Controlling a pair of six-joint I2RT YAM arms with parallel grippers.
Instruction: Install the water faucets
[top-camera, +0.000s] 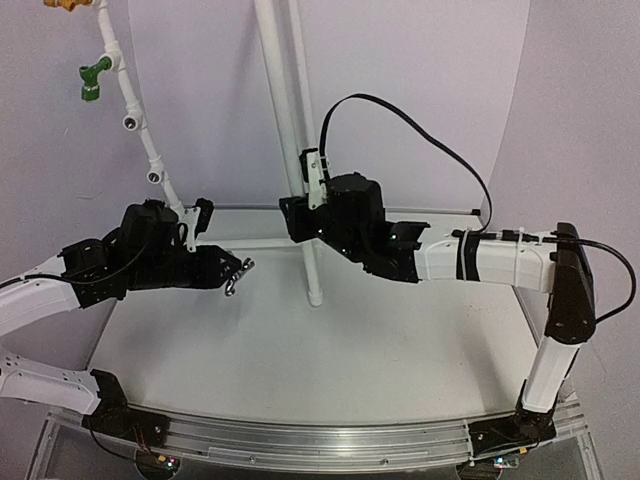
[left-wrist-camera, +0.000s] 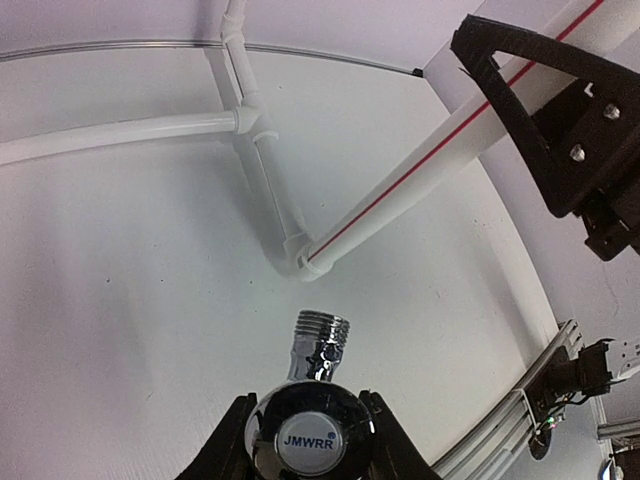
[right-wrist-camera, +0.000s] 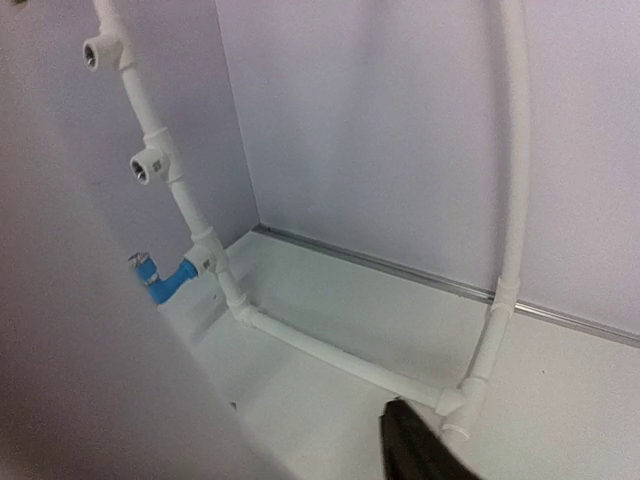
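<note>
The left end effector (left-wrist-camera: 308, 420) is clamped on the shiny chrome metal faucet (left-wrist-camera: 318, 350), its two black fingers pinching the round handle cap from either side. The faucet's long axis runs straight out from the jaws, with the threaded inlet leading, and it hangs above the white desk (top-camera: 330, 350) without touching it. In the top view that inlet faces right, toward the middle of the desk. The two open white tee sockets (top-camera: 153, 177) lie the other way, up and to the left on the slanting white plastic riser pipe (top-camera: 140, 140), so the next move likely calls for swinging the inlet round to face one of them. The left arm is clearly the nearer one. The right end effector (top-camera: 312, 190) sits at the upright white pipe (top-camera: 285, 110); whether it grips it cannot be told. A bright blue plastic faucet (right-wrist-camera: 160, 285) already sits in the lowest tee, and a green plastic faucet (top-camera: 93, 78) is higher up. The chrome cap reads "JMWRR"; the small tee stickers are illegible.
</note>
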